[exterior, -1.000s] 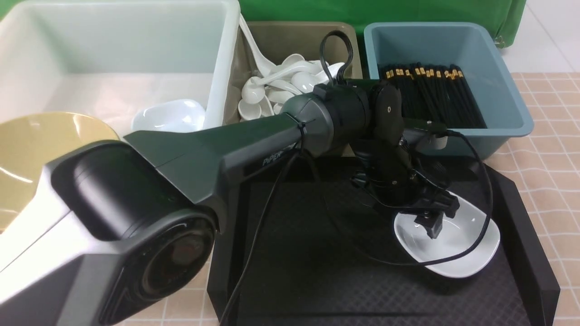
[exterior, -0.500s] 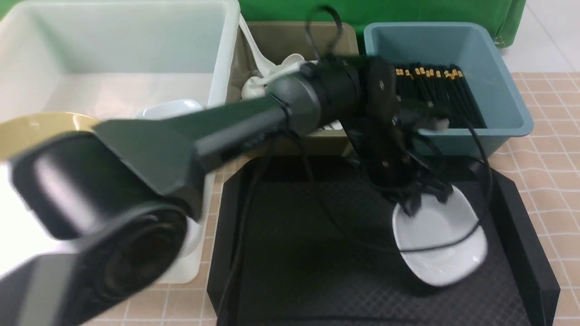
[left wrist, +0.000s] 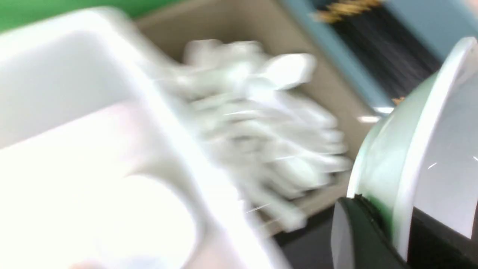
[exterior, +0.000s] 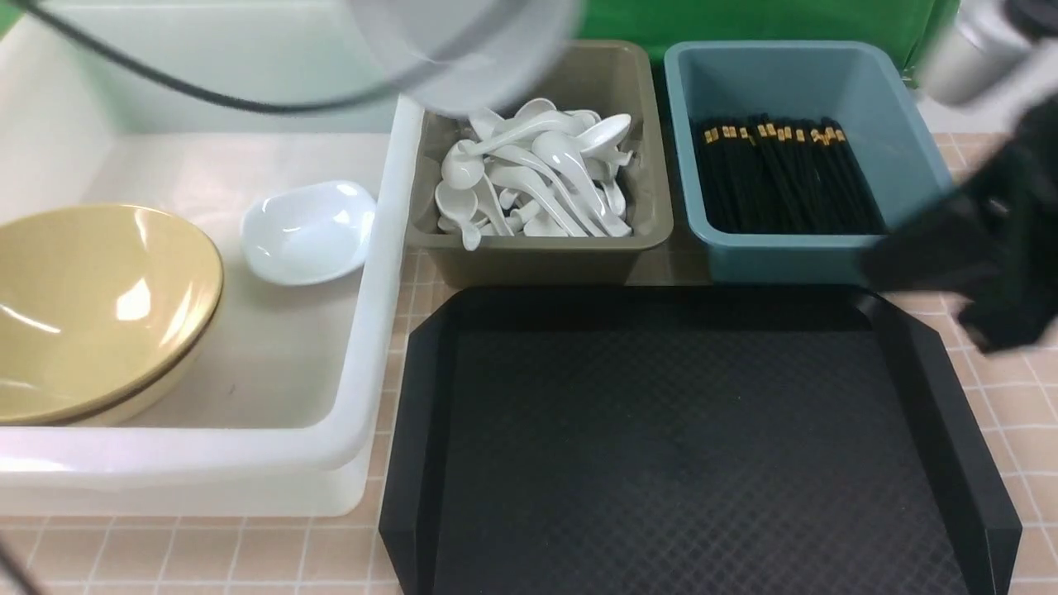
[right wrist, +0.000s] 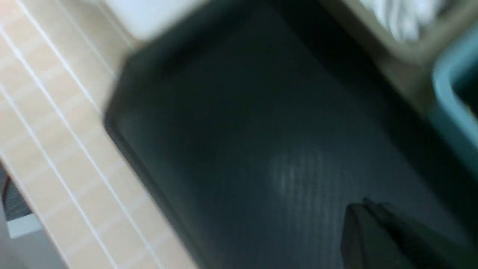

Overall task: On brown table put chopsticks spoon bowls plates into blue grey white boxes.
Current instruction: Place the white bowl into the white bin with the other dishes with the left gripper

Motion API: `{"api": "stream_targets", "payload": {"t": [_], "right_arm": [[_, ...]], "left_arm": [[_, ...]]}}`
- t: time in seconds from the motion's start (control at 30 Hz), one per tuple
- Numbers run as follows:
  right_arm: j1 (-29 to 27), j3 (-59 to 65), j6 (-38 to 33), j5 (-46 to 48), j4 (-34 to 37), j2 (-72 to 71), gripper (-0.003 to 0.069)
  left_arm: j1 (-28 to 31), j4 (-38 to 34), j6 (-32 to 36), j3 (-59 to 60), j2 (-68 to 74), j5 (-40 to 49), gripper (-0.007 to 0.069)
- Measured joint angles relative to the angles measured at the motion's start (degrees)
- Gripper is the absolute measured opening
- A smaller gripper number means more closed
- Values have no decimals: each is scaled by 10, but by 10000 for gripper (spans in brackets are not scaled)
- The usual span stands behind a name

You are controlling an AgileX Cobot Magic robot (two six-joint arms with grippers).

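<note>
My left gripper (left wrist: pixel 396 228) is shut on the rim of a white bowl (left wrist: pixel 429 149). In the front view the bowl (exterior: pixel 471 49) is a blur high above the gap between the white box (exterior: pixel 364 347) and the grey box (exterior: pixel 537 256). The white box holds a yellow bowl (exterior: pixel 91 306) and a small white bowl (exterior: pixel 310 231). The grey box is full of white spoons (exterior: pixel 537 178). The blue box (exterior: pixel 909 107) holds black chopsticks (exterior: pixel 781 178). My right gripper (right wrist: pixel 368 213) looks shut and empty above the black tray (right wrist: pixel 242 130).
The black tray (exterior: pixel 661 446) lies in front of the grey and blue boxes with nothing on it. My right arm (exterior: pixel 992 248) is a dark blur at the right edge, beside the blue box. Tiled brown table shows at the right and front.
My left arm has lifted the white bowl off the black tray and swung it up and to the left, out of the middle. My right arm has come into view at the right.
</note>
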Motion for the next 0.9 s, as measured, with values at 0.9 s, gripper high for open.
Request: {"api": "stream_targets", "payload": {"t": [0.9], "right_arm": [[175, -329, -15, 83, -135, 267, 49]], "left_arm": [[178, -154, 182, 144, 225, -187, 8]]}}
